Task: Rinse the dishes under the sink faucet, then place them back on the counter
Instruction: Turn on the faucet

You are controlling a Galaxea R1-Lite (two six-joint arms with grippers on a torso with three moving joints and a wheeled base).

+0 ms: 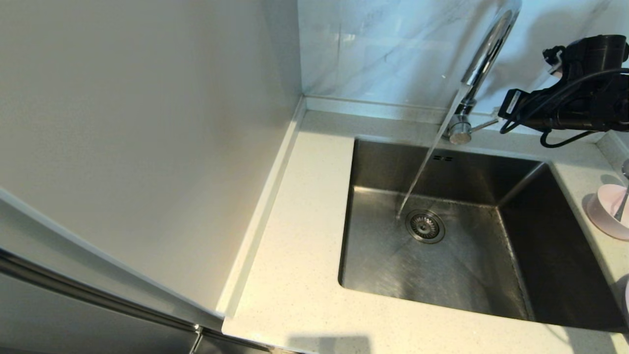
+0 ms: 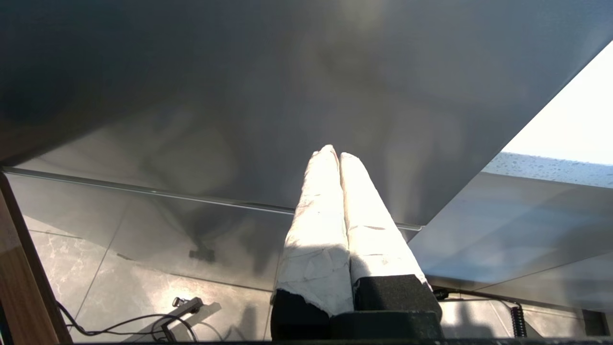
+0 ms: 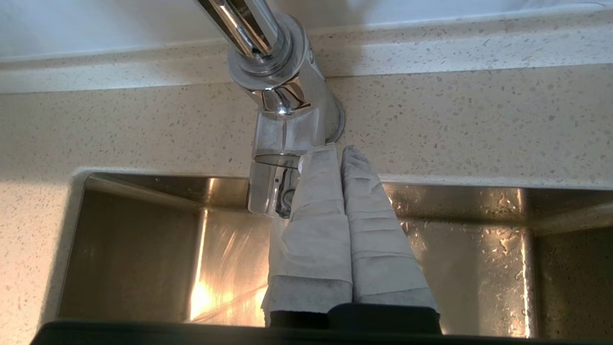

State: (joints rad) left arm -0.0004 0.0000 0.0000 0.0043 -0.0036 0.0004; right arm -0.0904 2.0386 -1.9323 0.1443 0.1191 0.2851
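Observation:
Water runs from the chrome sink faucet (image 1: 486, 54) in a slanted stream (image 1: 425, 167) and lands beside the drain strainer (image 1: 425, 226) of the steel sink (image 1: 467, 275). My right gripper (image 3: 339, 153) is shut with nothing between its fingers. Its tips rest against the faucet's side lever (image 3: 268, 187), at its outer end. The pale pink bowl (image 1: 607, 211) stands on the counter (image 1: 295, 246) at the right edge, with the silver spoon (image 1: 623, 199) leaning in it. A lavender sliver of the plate (image 1: 626, 300) shows lower right. My left gripper (image 2: 335, 152) is shut and parked out past the counter's edge.
A plain white wall panel (image 1: 147, 123) closes off the left side of the counter, and the marbled wall (image 1: 383, 44) rises behind the raised rear lip. In the left wrist view a tiled floor (image 2: 119, 297) with a cable lies below.

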